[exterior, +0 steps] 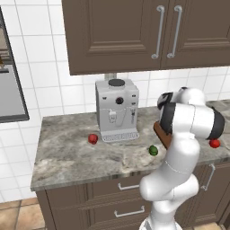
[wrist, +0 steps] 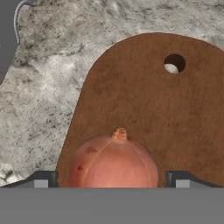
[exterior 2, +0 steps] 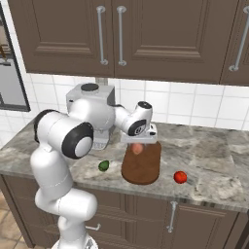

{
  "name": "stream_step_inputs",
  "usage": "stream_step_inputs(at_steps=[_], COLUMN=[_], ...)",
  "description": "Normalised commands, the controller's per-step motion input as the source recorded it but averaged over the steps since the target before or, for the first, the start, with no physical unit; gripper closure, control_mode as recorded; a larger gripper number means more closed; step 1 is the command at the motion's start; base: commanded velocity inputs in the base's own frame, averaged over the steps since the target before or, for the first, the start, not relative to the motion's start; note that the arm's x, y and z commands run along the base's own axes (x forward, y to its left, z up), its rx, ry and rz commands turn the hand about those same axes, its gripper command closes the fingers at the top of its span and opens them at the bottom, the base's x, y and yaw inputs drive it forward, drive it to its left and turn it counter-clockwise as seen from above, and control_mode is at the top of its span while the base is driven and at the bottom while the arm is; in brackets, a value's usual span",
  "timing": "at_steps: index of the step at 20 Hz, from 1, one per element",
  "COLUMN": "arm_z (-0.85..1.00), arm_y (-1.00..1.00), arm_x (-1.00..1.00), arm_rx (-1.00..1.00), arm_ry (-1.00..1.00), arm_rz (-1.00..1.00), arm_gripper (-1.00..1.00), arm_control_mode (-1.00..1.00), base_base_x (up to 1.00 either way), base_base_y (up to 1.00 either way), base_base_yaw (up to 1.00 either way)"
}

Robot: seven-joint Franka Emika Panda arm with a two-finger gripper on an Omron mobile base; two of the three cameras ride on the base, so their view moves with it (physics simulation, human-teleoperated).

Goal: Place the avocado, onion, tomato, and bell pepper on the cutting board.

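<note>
Onion [wrist: 114,159] sits between the fingertips, over the cutting board [wrist: 144,96] at 6 o'clock in the hand view; right base view shows it just under the gripper [exterior 2: 139,142], above the board's far end. Whether it's touching the wood, can't tell. Finger tips stand clear of the onion on both sides, so jaws look open, not gripping. To finish clean: lift straight up, no sideways drag, or it'll roll. Avocado [exterior 2: 103,166] on the counter [exterior 2: 214,165] at board's 9 o'clock, one red item [exterior 2: 180,177] at 3 o'clock, another [exterior: 93,139] by the coffee machine [exterior: 117,110].
</note>
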Motion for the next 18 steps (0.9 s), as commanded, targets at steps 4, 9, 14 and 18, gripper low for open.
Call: stream_step_inputs(at_steps=[4,9,14,18], arm_z=[0.30,0.17,0.00,0.01], arm_y=[0.09,0.24,0.39,0.18], arm_x=[0.00,0.00,-0.21,-0.40], arm_rx=[0.00,0.00,0.00,0.00], arm_ry=[-0.12,-0.05,0.00,0.00], arm_rz=[0.00,0.00,0.00,-0.05], arm_gripper=[-1.00,-1.00,-1.00,-1.00], arm_control_mode=[-1.00,-1.00,-1.00,-1.00], base_base_x=[0.00,0.00,0.00,0.00], base_base_y=[0.00,0.00,0.00,0.00], base_base_yaw=[0.00,0.00,0.00,0.00])
